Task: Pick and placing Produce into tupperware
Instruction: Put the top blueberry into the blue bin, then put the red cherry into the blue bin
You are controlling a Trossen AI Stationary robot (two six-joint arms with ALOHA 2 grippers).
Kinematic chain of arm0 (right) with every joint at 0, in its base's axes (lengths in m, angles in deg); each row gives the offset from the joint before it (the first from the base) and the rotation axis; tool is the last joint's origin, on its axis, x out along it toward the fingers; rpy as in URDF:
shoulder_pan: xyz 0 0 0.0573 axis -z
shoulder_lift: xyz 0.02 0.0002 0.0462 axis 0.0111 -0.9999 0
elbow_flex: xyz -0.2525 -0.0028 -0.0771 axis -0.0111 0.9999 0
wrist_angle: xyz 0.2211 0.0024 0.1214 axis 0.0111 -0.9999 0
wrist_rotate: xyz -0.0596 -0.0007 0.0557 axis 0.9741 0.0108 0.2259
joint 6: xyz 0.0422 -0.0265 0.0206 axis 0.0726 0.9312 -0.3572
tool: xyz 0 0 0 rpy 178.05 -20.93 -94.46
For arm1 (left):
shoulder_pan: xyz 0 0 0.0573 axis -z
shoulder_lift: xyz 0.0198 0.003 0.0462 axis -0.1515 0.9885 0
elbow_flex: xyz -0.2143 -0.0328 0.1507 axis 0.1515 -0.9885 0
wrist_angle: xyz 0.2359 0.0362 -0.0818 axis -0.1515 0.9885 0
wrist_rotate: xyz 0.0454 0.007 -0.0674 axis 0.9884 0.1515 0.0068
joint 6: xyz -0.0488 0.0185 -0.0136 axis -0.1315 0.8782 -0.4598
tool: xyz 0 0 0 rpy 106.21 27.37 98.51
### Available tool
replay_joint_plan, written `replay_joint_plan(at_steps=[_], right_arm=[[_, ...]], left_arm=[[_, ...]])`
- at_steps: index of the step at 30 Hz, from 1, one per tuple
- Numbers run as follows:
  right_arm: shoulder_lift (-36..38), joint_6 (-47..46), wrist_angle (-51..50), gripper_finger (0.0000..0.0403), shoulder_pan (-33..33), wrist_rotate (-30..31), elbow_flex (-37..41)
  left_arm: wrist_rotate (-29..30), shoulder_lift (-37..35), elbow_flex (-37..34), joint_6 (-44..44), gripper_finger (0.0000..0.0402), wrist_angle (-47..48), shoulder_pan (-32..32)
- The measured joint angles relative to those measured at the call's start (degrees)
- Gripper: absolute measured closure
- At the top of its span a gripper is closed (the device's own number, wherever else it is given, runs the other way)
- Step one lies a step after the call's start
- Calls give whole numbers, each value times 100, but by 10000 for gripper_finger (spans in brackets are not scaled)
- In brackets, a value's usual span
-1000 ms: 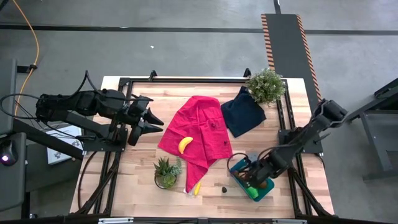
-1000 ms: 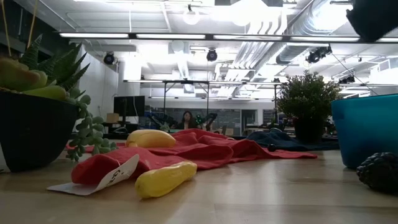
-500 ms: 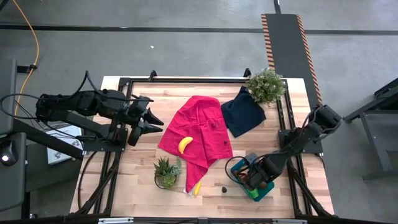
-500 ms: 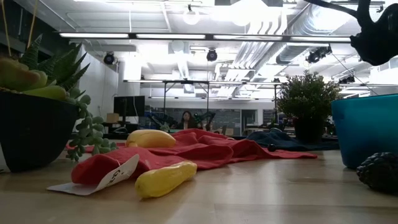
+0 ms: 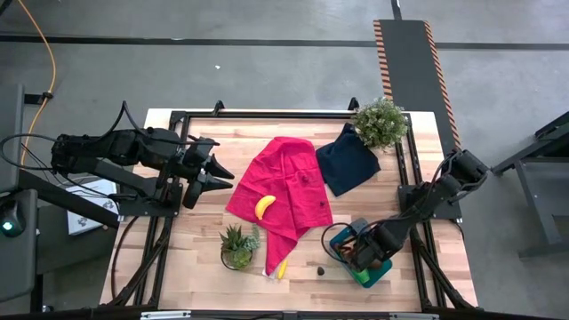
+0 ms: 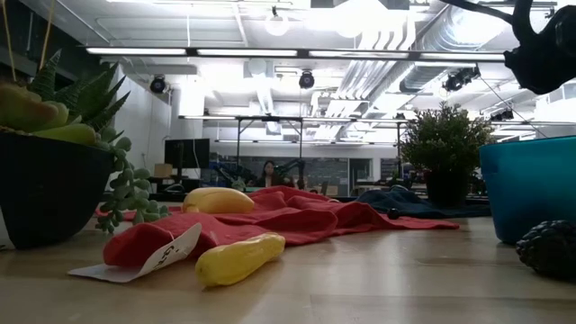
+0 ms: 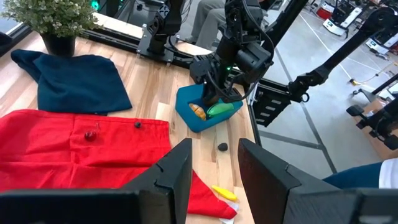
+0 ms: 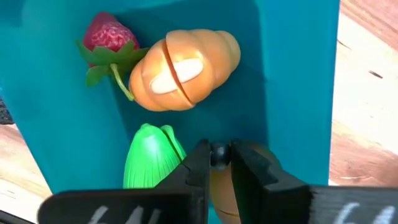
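The teal tupperware (image 5: 336,240) stands at the near right and holds a strawberry (image 8: 106,37), an orange piece (image 8: 183,68), a green piece (image 8: 149,155) and a brown piece (image 8: 224,190). My right gripper (image 8: 217,155) points down into it, shut on a small dark knob. One yellow banana (image 5: 264,206) lies on the red cloth. A lumpy yellow piece lies by the near edge, beside a small dark piece (image 5: 320,268). My left gripper (image 5: 218,173) hangs raised at the table's left, open with nothing between its fingers. My right gripper pinches a small dark round knob (image 8: 217,153) between its two fingertips, coming from above and pointing down. The brown piece lies right beneath the knob, inside the tupperware. Whether the knob belongs to that piece I cannot tell.
A red cloth (image 5: 284,182) covers the table's middle and a navy cloth (image 5: 347,160) lies behind it. A leafy potted plant (image 5: 380,120) stands at the far right and a succulent pot (image 5: 238,247) at the near middle. A person (image 6: 268,171) sits far off.
My right gripper has sunk a little toward the tupperware and then kept still, its fingers staying shut.
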Motion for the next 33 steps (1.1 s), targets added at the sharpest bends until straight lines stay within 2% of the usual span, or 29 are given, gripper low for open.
replay_joint_plan(at_steps=[12,28,33], right_arm=[[2,1,97,293,0,59,0],[65,-2,192,289,4,101,-83],[357,198,-191,289,51,808,-688]], left_arm=[[0,1,0,0,284,-2,0],[0,1,0,-1,284,90,0],[0,1,0,0,284,118,0]])
